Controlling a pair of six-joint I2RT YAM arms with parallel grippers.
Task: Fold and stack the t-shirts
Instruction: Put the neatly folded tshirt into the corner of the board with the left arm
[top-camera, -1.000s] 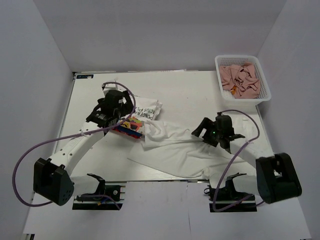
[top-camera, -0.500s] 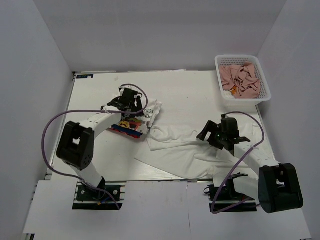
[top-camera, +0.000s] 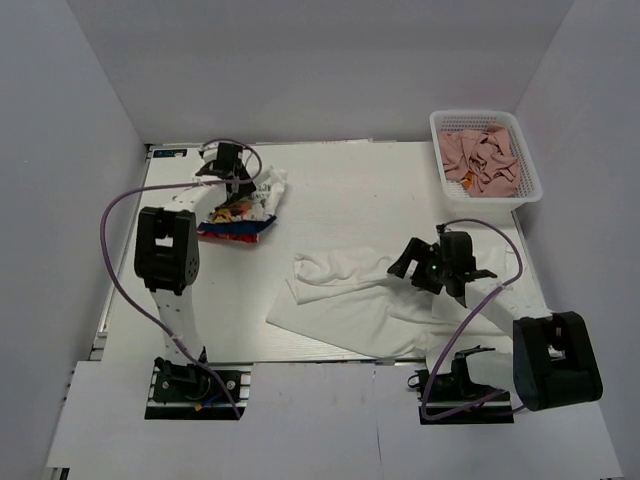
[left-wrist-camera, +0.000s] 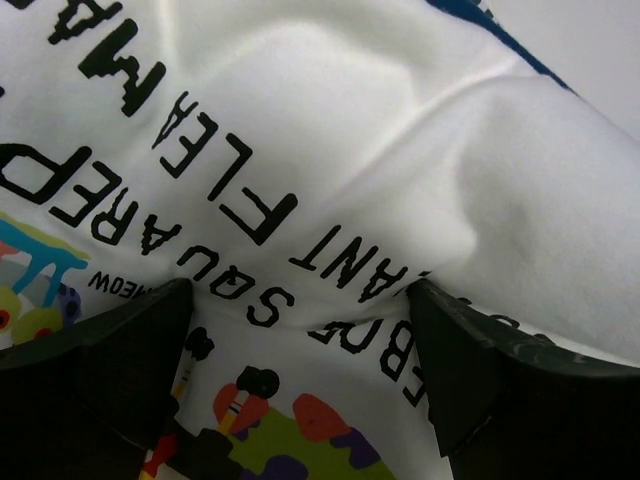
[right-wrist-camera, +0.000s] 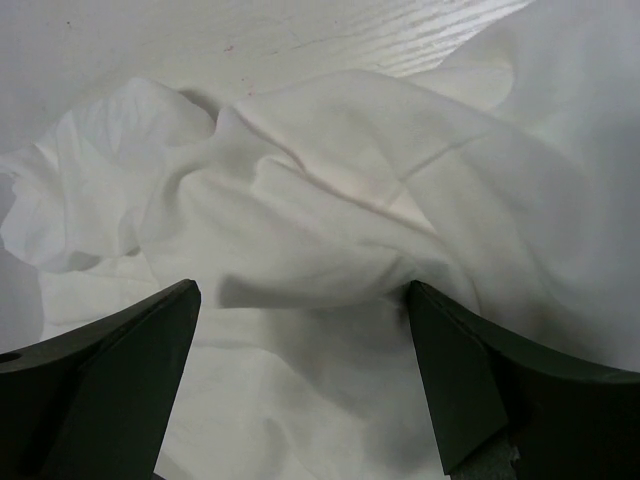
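lettered t-shirt (left-wrist-camera: 330, 130) crumpled, left pincer (left-wrist-camera: 300, 295) spread over it

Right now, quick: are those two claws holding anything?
Left gripper: open, fingers straddling a bulge of the lettered white t-shirt.
Right gripper: open, over the plain white t-shirt, holding nothing.

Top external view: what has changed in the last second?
The left end effector moved toward the far-left corner, and the printed t-shirts went with it, away from the plain white t-shirt. The right end effector shifted only slightly above that shirt. The mesh basket stayed in place.
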